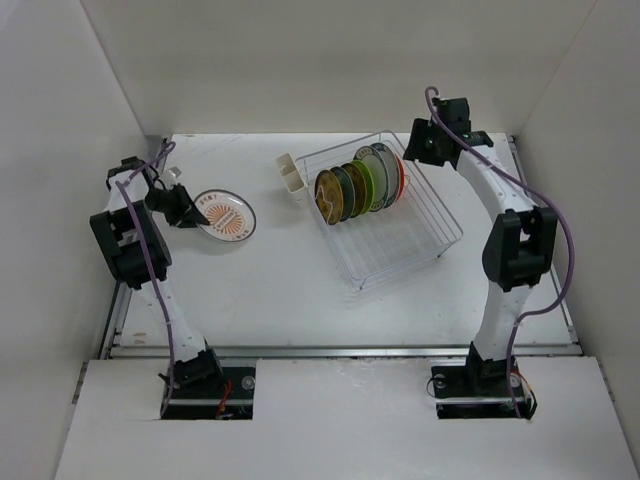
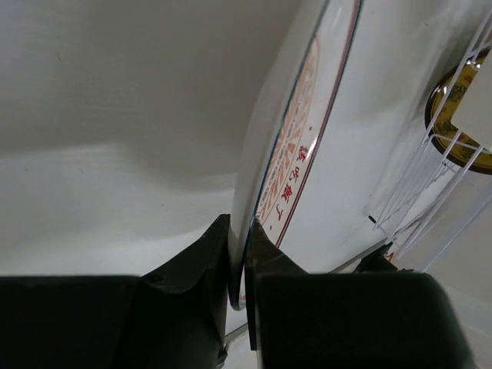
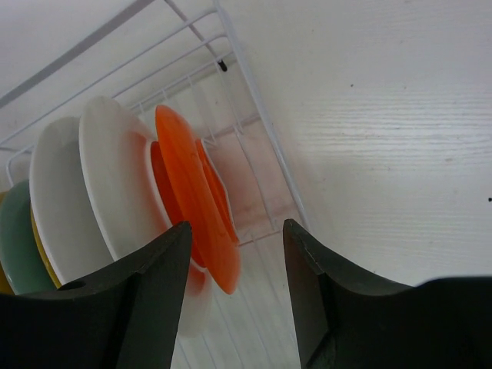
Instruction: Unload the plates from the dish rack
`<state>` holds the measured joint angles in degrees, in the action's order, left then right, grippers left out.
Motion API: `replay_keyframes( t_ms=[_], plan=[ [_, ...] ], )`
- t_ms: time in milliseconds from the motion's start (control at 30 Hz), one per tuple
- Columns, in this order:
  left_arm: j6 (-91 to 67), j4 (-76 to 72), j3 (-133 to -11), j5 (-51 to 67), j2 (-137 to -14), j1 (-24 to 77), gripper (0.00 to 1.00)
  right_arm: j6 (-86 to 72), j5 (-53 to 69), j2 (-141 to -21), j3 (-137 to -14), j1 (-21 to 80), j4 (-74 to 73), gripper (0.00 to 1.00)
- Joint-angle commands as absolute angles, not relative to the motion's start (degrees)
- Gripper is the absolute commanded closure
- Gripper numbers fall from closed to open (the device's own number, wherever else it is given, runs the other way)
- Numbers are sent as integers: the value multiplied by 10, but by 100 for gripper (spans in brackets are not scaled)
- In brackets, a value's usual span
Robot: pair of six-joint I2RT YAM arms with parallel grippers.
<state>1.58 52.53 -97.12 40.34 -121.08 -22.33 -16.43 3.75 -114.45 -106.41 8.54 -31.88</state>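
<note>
White table (image 1: 300, 300), white walls all round, and you've got loads of bare room left of the rack (image 1: 430, 235) and in front of it. Your left gripper (image 2: 240, 231) is clenched on the rim of the orange-patterned plate (image 2: 307, 115), well left of the rack. The other plates (image 1: 358, 185) stand on edge inside the rack, with the cup (image 1: 291, 177) on its left side. At the rack's far right end your right gripper (image 3: 236, 225) is open just short of the orange-red plate (image 3: 188, 184), not pinching it.
</note>
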Motion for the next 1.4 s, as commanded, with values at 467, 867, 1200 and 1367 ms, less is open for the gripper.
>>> replay_keyframes(
  t_ms=[467,867,1200,1367],
  plan=[
    [30,549,-1007,352,-1235,-225,59,-146,91,-1153,-1007,82,-249,54],
    [42,585,-1013,293,-1144,-225,49,-143,-46,-1109,-979,111,-239,100],
    [42,611,-1002,267,-1087,-225,51,-75,-204,-989,-1002,111,-233,100],
    [42,616,-1015,260,-1042,-212,51,-69,-262,-963,-1035,116,-268,100]
  ],
)
